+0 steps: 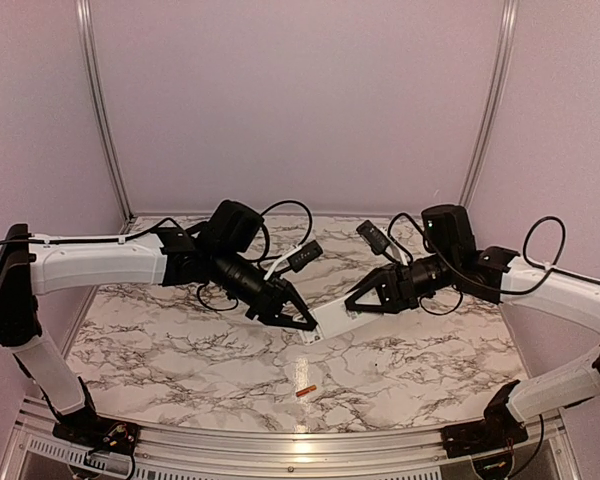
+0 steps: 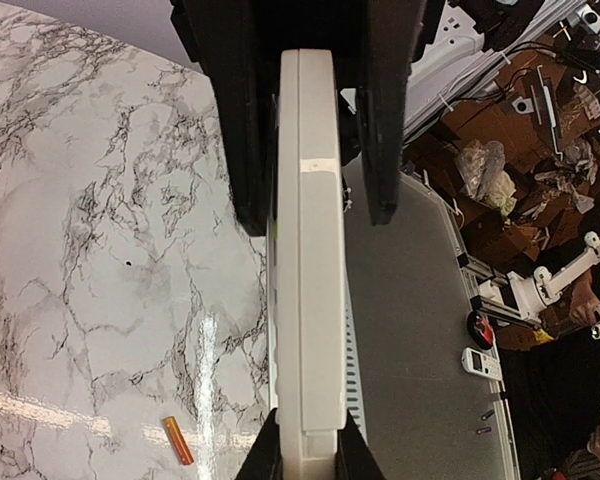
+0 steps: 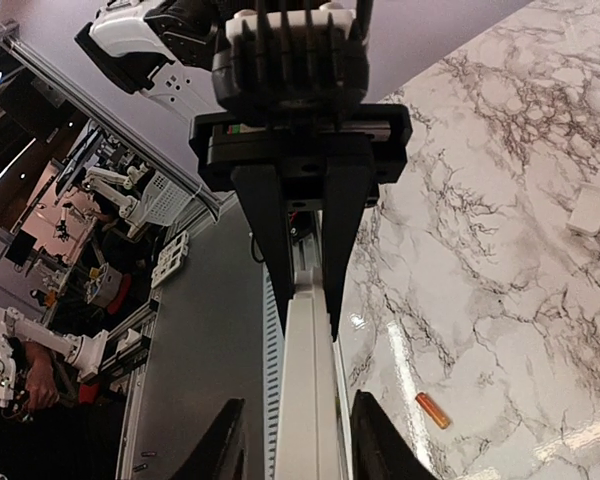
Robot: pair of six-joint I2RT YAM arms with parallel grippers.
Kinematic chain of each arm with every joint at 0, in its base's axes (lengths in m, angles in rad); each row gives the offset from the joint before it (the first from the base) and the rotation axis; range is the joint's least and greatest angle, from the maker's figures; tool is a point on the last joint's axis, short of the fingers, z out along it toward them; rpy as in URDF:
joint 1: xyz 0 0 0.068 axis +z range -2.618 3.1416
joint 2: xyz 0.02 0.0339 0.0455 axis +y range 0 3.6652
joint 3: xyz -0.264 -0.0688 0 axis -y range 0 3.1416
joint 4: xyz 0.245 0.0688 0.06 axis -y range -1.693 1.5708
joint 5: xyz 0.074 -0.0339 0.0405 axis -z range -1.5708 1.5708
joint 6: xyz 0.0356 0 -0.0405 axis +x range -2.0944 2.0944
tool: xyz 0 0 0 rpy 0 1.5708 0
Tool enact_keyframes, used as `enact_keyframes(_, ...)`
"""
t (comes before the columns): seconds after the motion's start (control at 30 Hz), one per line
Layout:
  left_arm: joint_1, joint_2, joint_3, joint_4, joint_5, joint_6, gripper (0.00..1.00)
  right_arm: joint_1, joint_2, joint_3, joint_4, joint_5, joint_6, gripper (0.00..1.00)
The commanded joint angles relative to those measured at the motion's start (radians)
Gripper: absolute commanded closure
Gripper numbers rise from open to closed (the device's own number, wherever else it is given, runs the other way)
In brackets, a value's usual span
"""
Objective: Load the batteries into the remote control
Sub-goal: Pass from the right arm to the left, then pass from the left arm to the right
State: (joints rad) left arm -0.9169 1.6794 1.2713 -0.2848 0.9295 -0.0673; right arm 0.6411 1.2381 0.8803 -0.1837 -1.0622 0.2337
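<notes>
Top external view: 2 black-and-white arms meet over the middle of the marble table [image 1: 180, 340]. The white remote control [image 1: 332, 318] is held in the air between them, tilted, its lower end toward the left gripper [image 1: 302, 322] and its upper end toward the right gripper [image 1: 355, 303]. 1 orange battery [image 1: 306, 390] lies on the marble near the near edge, about midway along it and well apart from the remote. From this height you can see the left claw closed on the remote and the right claw slightly open around it.

Left wrist view: the remote control [image 2: 308, 300] is seen edge-on. The left gripper [image 2: 308, 452] is closed on the remote's end, both fingers touching its faces. At the far end, the right gripper [image 2: 315, 220] straddles the remote, with a gap on 1 side.

Right wrist view: the right gripper [image 3: 302, 440] stands slightly open around the remote control [image 3: 306, 400], with gaps on both sides. The left gripper [image 3: 308, 310] pinches the far end. Only this view shows a small white rectangular piece [image 3: 588, 210] lying flat on the marble, well apart from the orange battery [image 3: 430, 410].
</notes>
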Motion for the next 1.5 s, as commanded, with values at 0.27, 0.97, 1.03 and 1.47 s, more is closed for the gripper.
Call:
enact_keyframes(0.27, 0.050, -0.060, -0.193, 0.647, -0.035, -0.419, 1.00, -0.092, -0.096, -0.092, 0.360, 0.030, 0.290, 0.33)
enact_keyframes(0.97, 0.041, -0.021, -0.429, 1.439, -0.295, -0.899, 1.00, -0.013, -0.022, -0.206, 0.904, 0.322, 0.641, 0.43)
enact_keyframes(1.03, 0.035, -0.012, -0.426, 1.459, -0.316, -0.910, 1.00, 0.004, -0.003, -0.195, 0.934, 0.351, 0.650, 0.42)
enact_keyframes(1.47, 0.022, 0.021, -0.422, 1.466, -0.389, -0.921, 1.00, 0.028, 0.105, -0.156, 1.050, 0.444, 0.705, 0.50)
